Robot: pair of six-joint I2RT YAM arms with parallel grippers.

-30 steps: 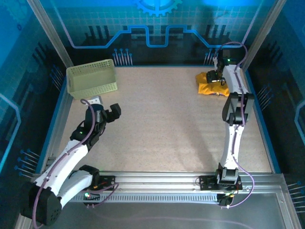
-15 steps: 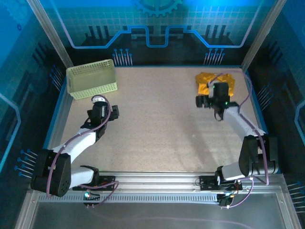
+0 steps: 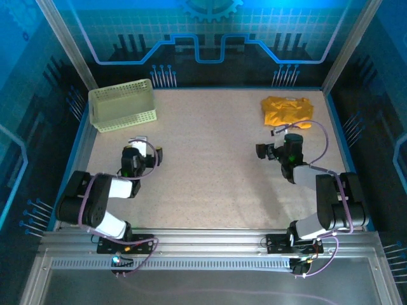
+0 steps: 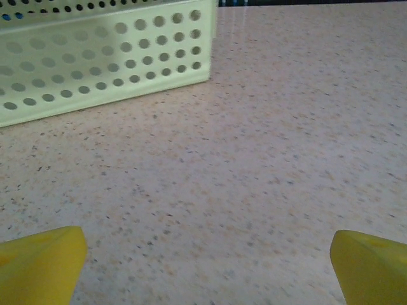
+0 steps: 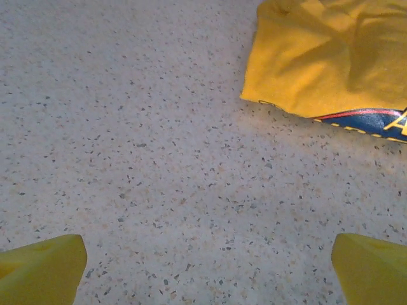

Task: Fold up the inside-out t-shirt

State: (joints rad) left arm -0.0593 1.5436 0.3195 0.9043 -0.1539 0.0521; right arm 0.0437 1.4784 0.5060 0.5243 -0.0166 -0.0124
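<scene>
Folded t-shirt [image 3: 287, 111] on worktop [image 3: 210, 159]: looks soft, light, limp; best pinched at near edge. Apart, empty: left end effector [image 4: 203, 260], right end effector [image 5: 203, 260].

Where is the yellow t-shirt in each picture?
Top camera: the folded mustard-yellow cloth t-shirt lies in the far right corner of the speckled beige tabletop.
Right wrist camera: top right of the picture.
Left wrist camera: faces the pale green plastic basket instead.
Shared landmark: that speckled tabletop.

It looked like a robot lab. A speckled table [image 3: 210, 171] sat inside a booth with glowing blue walls [image 3: 127, 32], metal posts [image 3: 67, 44], and robot arms [image 3: 102, 197] bolted to a rail [image 3: 210, 240].
</scene>
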